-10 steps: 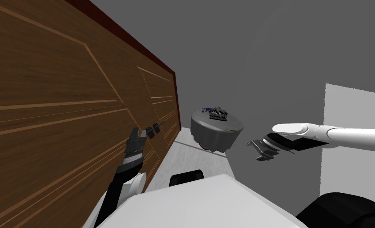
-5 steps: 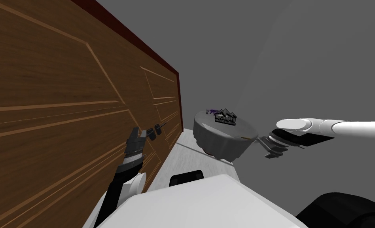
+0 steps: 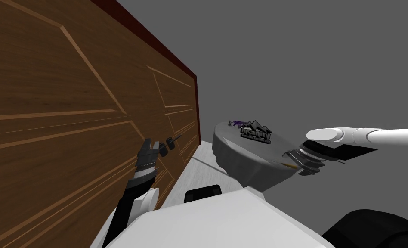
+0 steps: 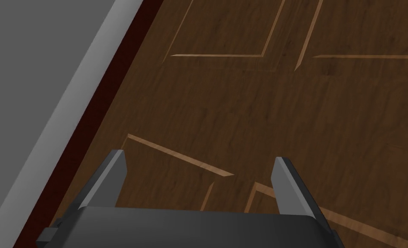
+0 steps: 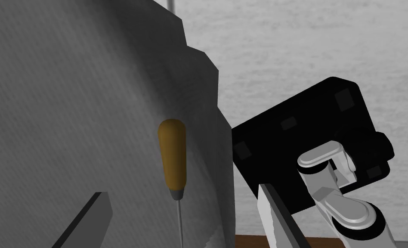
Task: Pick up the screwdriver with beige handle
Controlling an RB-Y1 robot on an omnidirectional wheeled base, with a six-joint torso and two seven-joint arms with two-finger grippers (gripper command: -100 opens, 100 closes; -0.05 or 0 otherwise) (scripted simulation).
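The screwdriver (image 5: 171,160) lies flat on the round surface (image 3: 246,155), close to the rim on the side nearest the right tool (image 5: 181,193). In the head view it shows as a small yellowish sliver (image 3: 290,165) just in front of that tool (image 3: 300,161). Its long axis runs in line with the tool's own reach: the rounded butt of the handle points away from the tool, and the thin grey shaft (image 5: 180,224) points back toward the tool's dark body, passing between the two fingers. The handle is smooth and ochre-tan, a bulb that narrows to a short grey collar where the shaft begins. The right tool is spread wide, one finger (image 5: 93,215) over the cloth and the other (image 5: 276,215) seen past the cloth's edge, neither touching the screwdriver. The surface is draped in a grey, finely ribbed cloth (image 5: 69,107) that falls in angular folds to a pale streaked floor (image 5: 306,43). Farther across it sits a dark object (image 3: 255,130) with a jagged, mountain-like top and dark lettering that cannot be read, and beside that a small purple thing (image 3: 237,123). The left tool (image 4: 199,158) is also wide open, facing a brown wooden door (image 4: 242,107) – grained, with lighter inlaid panel lines and a dark red edge – and the head view shows it (image 3: 149,150) held close to that door (image 3: 69,107).
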